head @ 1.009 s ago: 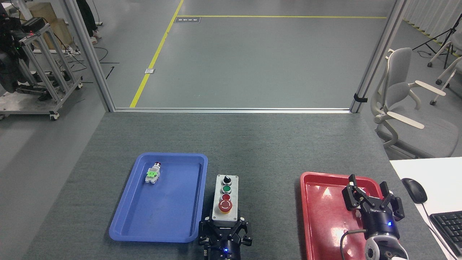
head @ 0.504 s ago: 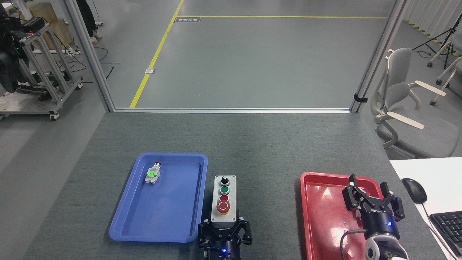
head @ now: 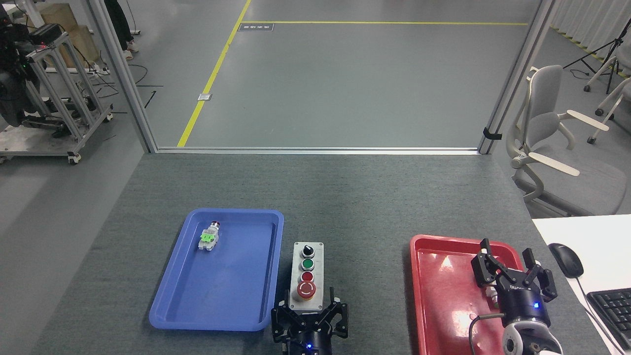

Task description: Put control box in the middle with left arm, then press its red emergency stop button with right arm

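The control box (head: 307,273) is an oblong light-grey box lying lengthwise on the dark-grey felt table (head: 355,207), just right of the blue tray. Its big red emergency stop button (head: 306,291) is at the near end, with a small red button, a green button and a black knob in a row behind it. My left gripper (head: 309,309) comes in from the bottom edge with a blue light, its black fingers wide open at the box's near end. My right gripper (head: 512,266) hovers over the red tray with its fingers spread and nothing between them.
A blue tray (head: 167,296) at the left holds a small green-and-silver part (head: 209,236). A red tray (head: 418,276) lies at the right. A white desk beyond it carries a mouse (head: 565,259) and keyboard (head: 611,308). A grey chair (head: 547,148) stands past the table's right edge.
The left gripper has barely moved, and the control box lies almost where it was. The right gripper has shifted a little to the right and nearer.
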You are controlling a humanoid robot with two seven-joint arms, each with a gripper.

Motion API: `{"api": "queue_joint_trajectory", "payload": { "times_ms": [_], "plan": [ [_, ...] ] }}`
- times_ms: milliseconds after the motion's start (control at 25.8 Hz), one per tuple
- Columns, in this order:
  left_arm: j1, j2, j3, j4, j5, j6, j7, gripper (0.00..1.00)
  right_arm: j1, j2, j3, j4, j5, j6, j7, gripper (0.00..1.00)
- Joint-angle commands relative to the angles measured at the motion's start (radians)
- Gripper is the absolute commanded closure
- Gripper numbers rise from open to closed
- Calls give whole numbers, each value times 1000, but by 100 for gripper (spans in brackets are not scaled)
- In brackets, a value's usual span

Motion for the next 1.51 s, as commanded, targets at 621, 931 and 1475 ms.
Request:
{"api": "queue_joint_trajectory", "payload": {
  "times_ms": [621, 931, 1475],
  "plan": [
    [49, 351, 238, -360, -52, -149, 89, 1, -131, 9, 261, 9, 14, -324, 16, 100],
    [118, 450, 676, -351, -53, -717, -19, 1, -209, 102, 540, 37, 17, -323, 163, 100],
    [171, 585, 807, -252, -55, -1021, -89, 1, -205, 147, 624, 107, 18, -324, 264, 100]
  ]
}}
